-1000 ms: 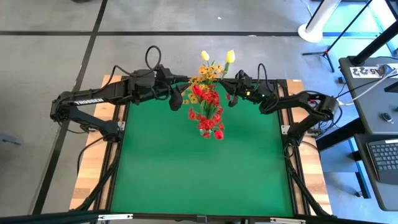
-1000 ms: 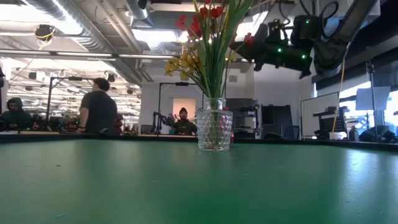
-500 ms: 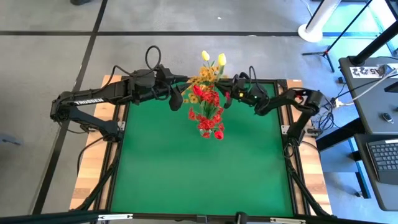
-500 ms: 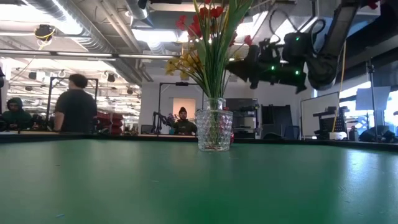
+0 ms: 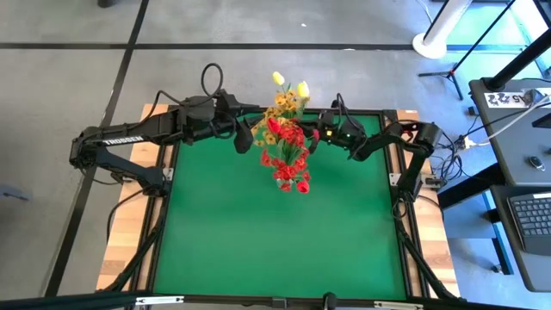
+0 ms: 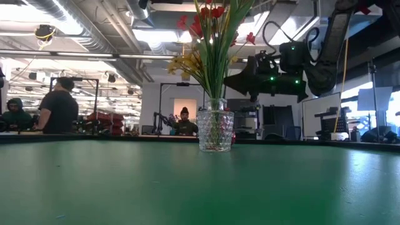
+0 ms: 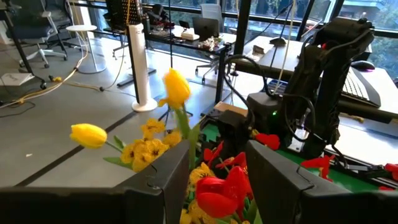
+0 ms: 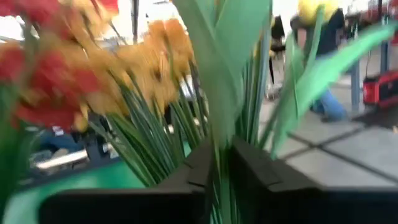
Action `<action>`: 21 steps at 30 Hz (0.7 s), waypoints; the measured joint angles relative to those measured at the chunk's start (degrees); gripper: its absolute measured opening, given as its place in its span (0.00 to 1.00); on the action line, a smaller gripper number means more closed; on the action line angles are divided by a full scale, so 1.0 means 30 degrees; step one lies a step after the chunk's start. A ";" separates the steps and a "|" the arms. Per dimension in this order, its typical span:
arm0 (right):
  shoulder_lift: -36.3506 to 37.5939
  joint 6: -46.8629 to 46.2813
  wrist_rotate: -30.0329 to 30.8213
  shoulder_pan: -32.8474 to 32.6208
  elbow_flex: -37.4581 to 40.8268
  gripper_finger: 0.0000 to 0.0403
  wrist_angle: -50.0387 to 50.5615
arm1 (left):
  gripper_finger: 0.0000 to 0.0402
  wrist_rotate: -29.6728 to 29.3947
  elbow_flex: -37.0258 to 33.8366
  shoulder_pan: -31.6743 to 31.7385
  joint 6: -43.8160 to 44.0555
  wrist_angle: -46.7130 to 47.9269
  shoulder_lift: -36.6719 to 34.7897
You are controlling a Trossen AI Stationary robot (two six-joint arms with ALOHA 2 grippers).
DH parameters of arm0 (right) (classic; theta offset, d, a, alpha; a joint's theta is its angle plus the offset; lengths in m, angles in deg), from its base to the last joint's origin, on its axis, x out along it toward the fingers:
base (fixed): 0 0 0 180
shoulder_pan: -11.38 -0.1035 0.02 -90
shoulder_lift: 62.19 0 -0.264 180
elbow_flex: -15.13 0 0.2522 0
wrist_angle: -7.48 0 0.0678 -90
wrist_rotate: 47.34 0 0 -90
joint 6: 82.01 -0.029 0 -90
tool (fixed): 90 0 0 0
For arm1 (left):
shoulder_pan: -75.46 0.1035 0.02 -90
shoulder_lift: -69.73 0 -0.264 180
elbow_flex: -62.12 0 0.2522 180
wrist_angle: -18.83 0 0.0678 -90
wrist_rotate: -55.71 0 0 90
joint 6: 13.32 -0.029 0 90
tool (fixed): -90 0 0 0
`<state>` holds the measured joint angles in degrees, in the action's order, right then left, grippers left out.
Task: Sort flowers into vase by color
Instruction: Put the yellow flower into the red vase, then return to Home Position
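Note:
A clear glass vase (image 6: 216, 130) stands at the table's far middle. It holds red flowers (image 5: 288, 155), yellow-orange sprays (image 5: 280, 110) and two yellow tulips (image 5: 303, 89) by their stem ends. My right gripper (image 5: 317, 138) is at the bunch's right side, above the vase, shut on green stems (image 8: 222, 168). It also shows in the low view (image 6: 230, 81). My left gripper (image 5: 244, 142) is at the bunch's left side, open, with a red flower (image 7: 217, 193) between its fingers (image 7: 168, 180). My right gripper pinches a green stem and leaf (image 8: 222, 168) of the bunch between its two fingers, well above the vase's mouth. The fingers come level from the table's right and lie across the stem, which stands about upright. Which flower it carries cannot be told. My left gripper: I cannot tell whether it touches the flowers.
The green mat (image 5: 275, 232) lies bare toward the table's near edge. Beyond the far edge are a person (image 6: 57, 106) and desks; a white stand (image 5: 439, 39) and a desk with a keyboard (image 5: 534, 215) are at the right.
My right gripper has gone toward the table's left, in against the bunch. The right-hand yellow tulip has swung left with it, closer to the other tulip. The vase and my left gripper have kept still.

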<state>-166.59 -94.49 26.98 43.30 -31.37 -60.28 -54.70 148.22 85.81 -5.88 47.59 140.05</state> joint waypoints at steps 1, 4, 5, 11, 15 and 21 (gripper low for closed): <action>0.0000 -0.0053 -0.0007 -0.0007 0.0000 0.12 0.0368 | 0.38 0.0000 0.0000 0.0000 0.0000 0.0007 0.0000; 0.0000 -0.0059 -0.0071 0.0000 0.0000 0.23 0.1358 | 0.38 0.0000 0.0003 0.0000 0.0010 0.0170 0.0000; 0.0000 -0.0066 -0.0147 -0.0007 0.0000 0.28 0.1446 | 0.38 -0.0002 0.0007 0.0000 0.0029 0.0309 0.0000; 0.0479 -0.0299 -0.1640 0.0000 0.0021 0.52 0.2131 | 0.38 -0.0940 0.0007 0.0007 0.0035 0.1028 0.0000; 0.2129 0.0257 -0.1658 -0.0007 0.0015 0.65 0.4513 | 0.38 -0.1021 0.0007 0.0007 0.0004 0.1208 0.0000; 0.5850 0.2222 -0.1654 -0.0007 0.0015 0.76 1.0413 | 0.38 -0.2141 0.0007 0.0007 -0.0294 0.1281 -0.0254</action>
<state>-149.04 -87.83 22.02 43.28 -31.32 -29.04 -61.12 148.24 85.83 -6.76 51.44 139.29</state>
